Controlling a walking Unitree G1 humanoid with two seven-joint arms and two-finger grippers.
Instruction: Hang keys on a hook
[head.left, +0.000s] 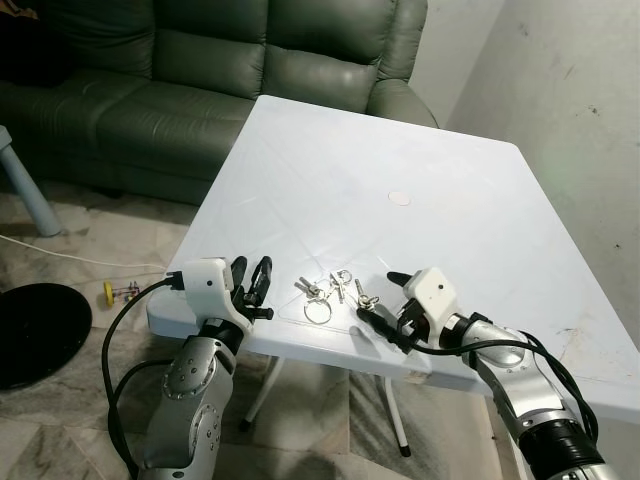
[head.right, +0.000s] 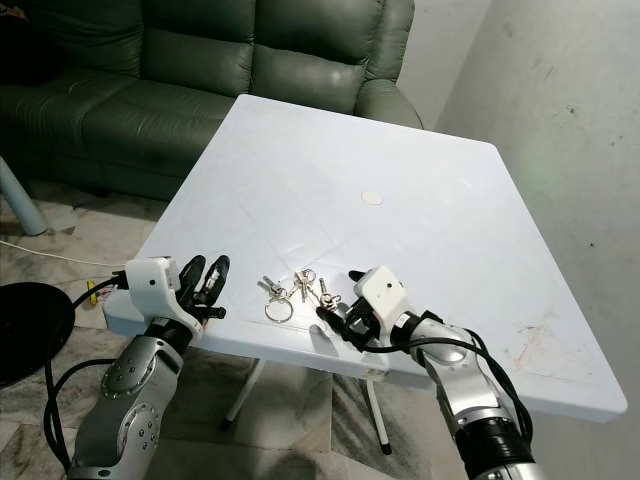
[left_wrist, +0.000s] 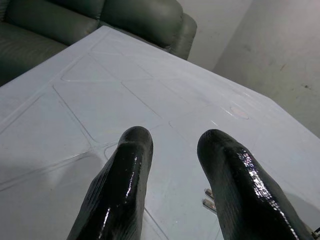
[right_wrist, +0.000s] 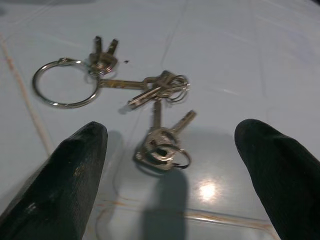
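Bunch of small silver metal keys on rings lying flat on white plastic table, near front edge, between two arms. Right gripper sitting just beside keys, jaws spread wide, holding nothing; keys lying straight ahead of jaws, nearest key ring between fingertips line. Bunch stretching roughly crosswise toward left gripper, large ring at that end. Left gripper resting at table edge, jaws slightly parted, empty. Right arm looking nearer. No hook seen.
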